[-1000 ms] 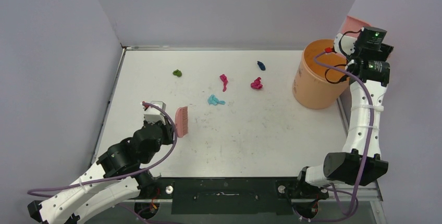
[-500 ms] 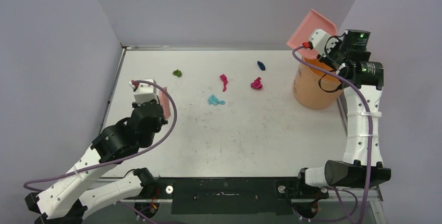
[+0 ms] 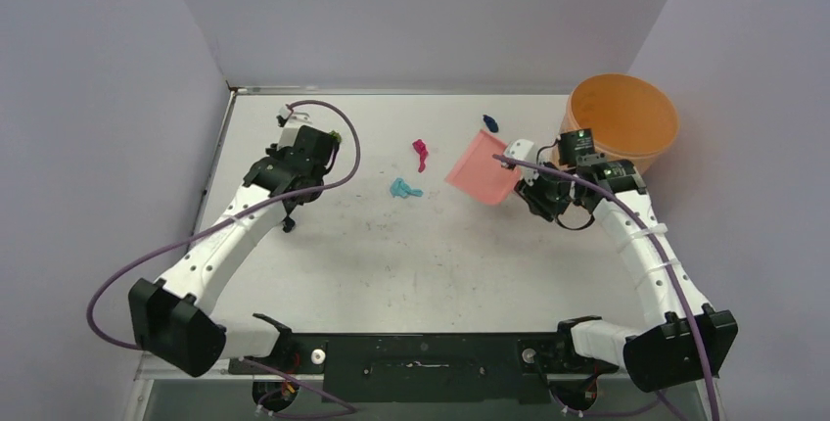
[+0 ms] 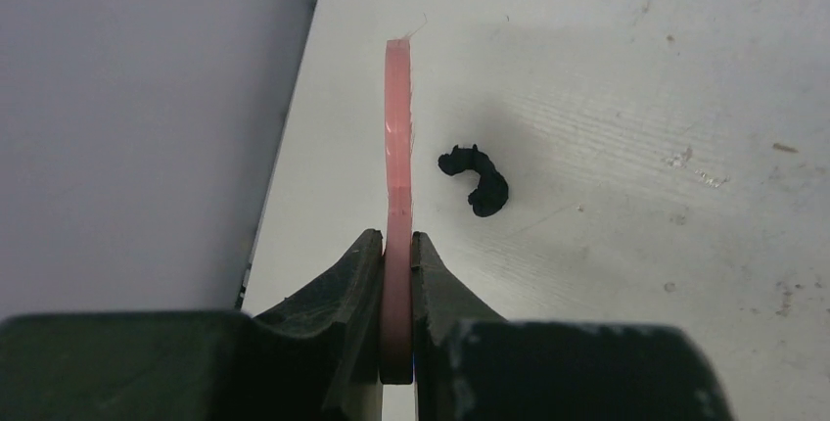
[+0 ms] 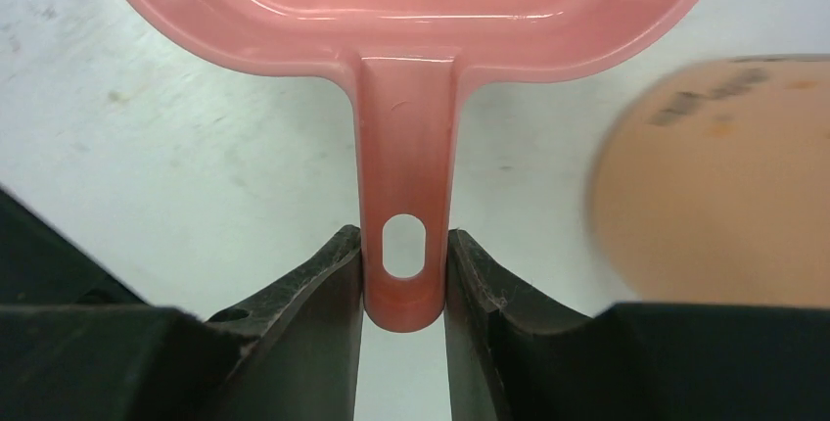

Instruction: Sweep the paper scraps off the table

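Observation:
My left gripper (image 3: pixel 315 147) (image 4: pixel 396 237) is shut on the pink hand brush (image 4: pixel 396 147), seen edge-on at the back left of the table (image 3: pixel 440 264). A small dark-looking scrap (image 4: pixel 477 178) lies just right of the brush, apart from it. My right gripper (image 3: pixel 524 178) (image 5: pixel 404 235) is shut on the handle of the pink dustpan (image 3: pixel 482 168) (image 5: pixel 411 0), held low over the table's right middle. On the table lie a magenta scrap (image 3: pixel 421 154), a cyan scrap (image 3: pixel 403 188) and a dark blue scrap (image 3: pixel 490 123).
An orange bucket (image 3: pixel 623 122) (image 5: pixel 714 176) stands at the back right corner, just right of the dustpan. Grey walls close in the left, back and right sides. The table's metal rim runs close to the left of the brush.
The left arm swung from the near left to the back left with the brush. The right arm brought the dustpan down from over the bucket to the table, covering a magenta scrap.

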